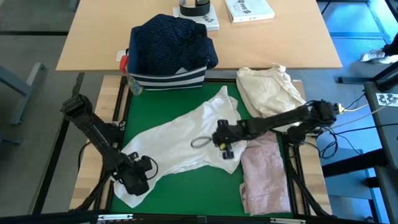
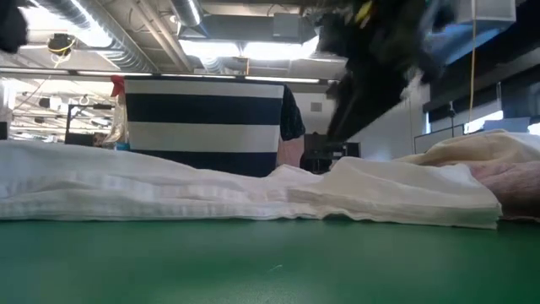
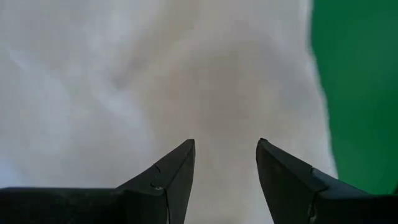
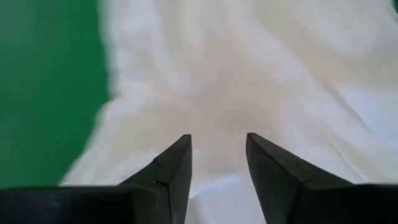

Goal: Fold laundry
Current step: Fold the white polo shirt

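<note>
White shirt [image 1: 186, 140] spread on green mat [image 1: 186, 193]; left gripper [image 3: 225, 163] and right gripper [image 4: 219, 155] over it, fingers apart, empty

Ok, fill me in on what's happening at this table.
Two robot arms are working on a white shirt spread across the green mat. The left tool sits over the shirt's near corner, fingers apart with nothing between them. The right tool hangs open above the shirt's other side. A pink top lies beside it, and a navy dotted shirt fills the striped bin.
</note>
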